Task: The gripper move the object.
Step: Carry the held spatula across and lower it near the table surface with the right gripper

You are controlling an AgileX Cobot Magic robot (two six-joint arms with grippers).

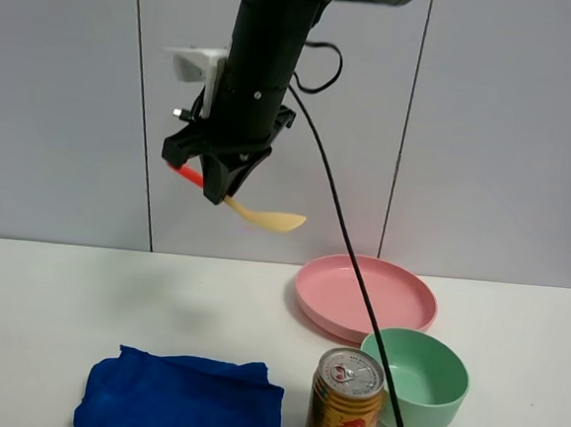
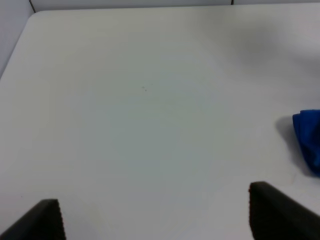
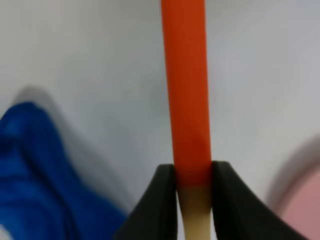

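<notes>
Red-orange handle, pale yellow-tan blade: the small spatula (image 1: 268, 217) is pinched at its handle in my black two-fingered right gripper (image 1: 213, 189), high above the white table (image 1: 42, 293). Lifting looks done. Setting it down remains, perhaps on the round pink plate (image 1: 366, 297) below and aside.

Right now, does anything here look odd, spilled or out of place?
Nothing is spilled or broken. Only the spatula stands out: the right gripper holds it in mid-air, tilted, well above the table. The can stands upright.
</notes>
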